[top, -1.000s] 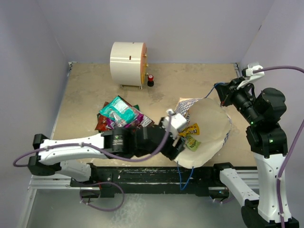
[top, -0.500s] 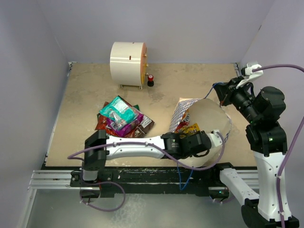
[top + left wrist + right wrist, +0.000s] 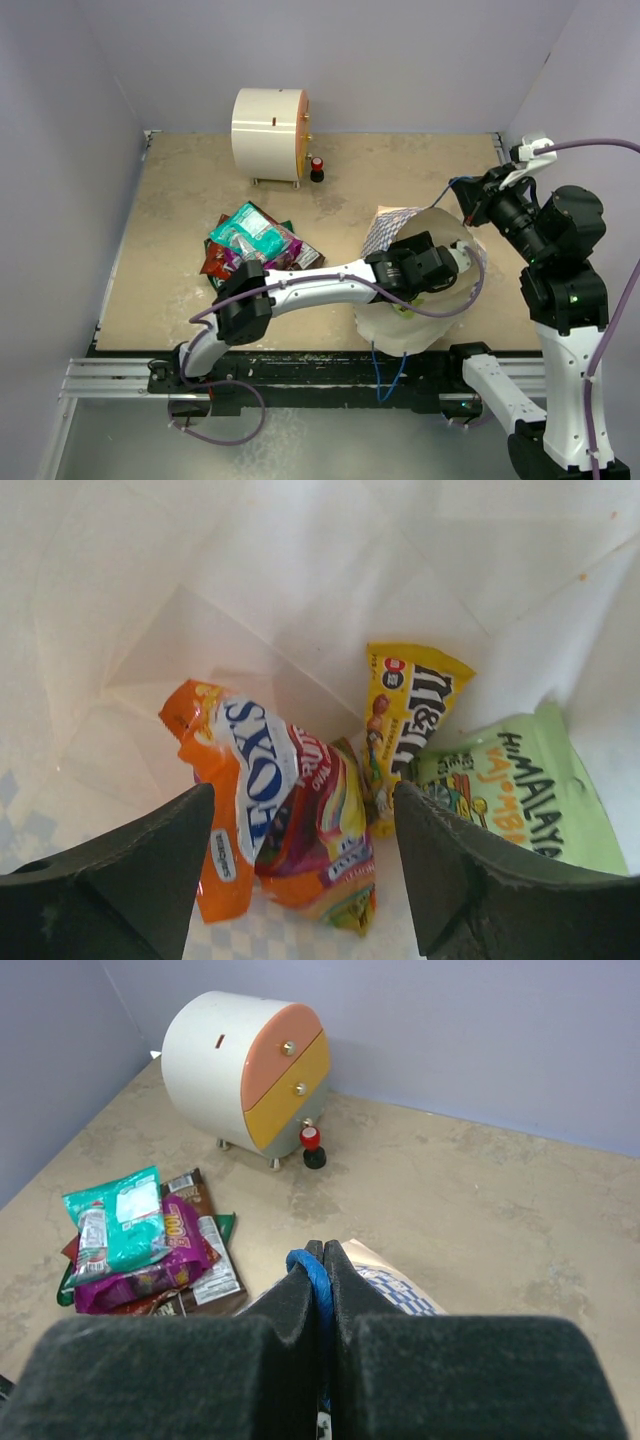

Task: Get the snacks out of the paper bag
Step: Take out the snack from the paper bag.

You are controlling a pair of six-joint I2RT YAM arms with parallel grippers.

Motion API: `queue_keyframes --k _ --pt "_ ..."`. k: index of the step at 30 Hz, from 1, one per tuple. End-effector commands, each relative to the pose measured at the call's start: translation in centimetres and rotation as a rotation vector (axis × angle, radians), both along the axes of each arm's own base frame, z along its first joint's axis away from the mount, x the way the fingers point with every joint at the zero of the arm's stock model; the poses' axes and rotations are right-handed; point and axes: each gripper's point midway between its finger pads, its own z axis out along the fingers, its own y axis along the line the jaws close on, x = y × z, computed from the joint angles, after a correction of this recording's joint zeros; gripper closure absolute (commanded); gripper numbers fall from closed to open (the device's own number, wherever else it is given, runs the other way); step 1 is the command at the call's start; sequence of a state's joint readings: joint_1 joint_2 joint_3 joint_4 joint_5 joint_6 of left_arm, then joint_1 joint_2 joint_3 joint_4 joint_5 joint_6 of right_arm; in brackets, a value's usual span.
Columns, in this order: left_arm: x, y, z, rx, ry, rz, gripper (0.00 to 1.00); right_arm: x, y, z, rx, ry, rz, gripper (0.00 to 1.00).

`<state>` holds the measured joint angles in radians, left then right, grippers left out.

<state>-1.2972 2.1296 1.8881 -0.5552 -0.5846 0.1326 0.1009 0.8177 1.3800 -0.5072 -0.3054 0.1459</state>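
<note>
The paper bag (image 3: 440, 320) lies on its side at the right with its mouth held open. My right gripper (image 3: 462, 198) is shut on the bag's blue cord handle (image 3: 318, 1278) and holds it up. My left gripper (image 3: 432, 262) is inside the bag, open and empty. In the left wrist view its gripper (image 3: 300, 880) straddles an orange-red packet (image 3: 270, 800), with a yellow packet (image 3: 405, 725) and a green packet (image 3: 510, 790) behind it on the bag's white inner wall (image 3: 300, 570). Several snacks (image 3: 255, 248) lie piled on the table left of the bag; the pile also shows in the right wrist view (image 3: 150, 1245).
A white cylindrical drum (image 3: 270, 135) with orange and yellow drawer fronts stands at the back, a small red and black object (image 3: 317, 168) beside it. Lavender-grey walls close the table (image 3: 170, 220) on three sides.
My left arm has swung right from the snack pile and reached deep into the bag's mouth. My right gripper has kept hold of the handle in place.
</note>
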Motion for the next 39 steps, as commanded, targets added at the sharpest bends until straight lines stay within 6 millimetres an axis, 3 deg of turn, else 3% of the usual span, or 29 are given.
queue_keyframes --k 1,9,12,17,23,28,31,39 --pt "2.8 0.2 1.3 0.065 -0.096 0.040 0.22 -0.8 0.3 3.3 0.013 -0.093 0.021 1.00" --pt "5.4 1.6 -0.9 0.181 -0.179 0.113 0.12 -0.7 0.4 3.4 0.005 -0.088 0.029 1.00" --pt "6.0 2.2 -2.3 0.217 -0.165 0.137 0.13 -0.8 0.4 3.5 -0.002 -0.087 0.032 1.00" --pt "6.0 2.9 -3.4 0.244 -0.141 0.151 0.25 -1.1 0.3 3.6 -0.005 -0.094 0.029 1.00" --pt "5.5 3.2 -3.7 0.248 -0.097 0.151 0.58 -1.4 0.3 3.7 0.006 -0.100 0.026 1.00" --pt "4.7 2.7 -2.5 0.190 -0.043 0.143 0.82 -1.6 0.2 3.5 0.011 -0.102 0.018 1.00" --pt "3.7 2.0 -0.8 0.137 -0.015 0.129 0.92 -1.7 0.2 3.6 0.015 -0.105 0.018 1.00" --pt "-0.8 0.9 6.5 -0.068 0.068 0.041 1.00 -1.2 0.2 3.7 0.020 -0.111 0.018 1.00"
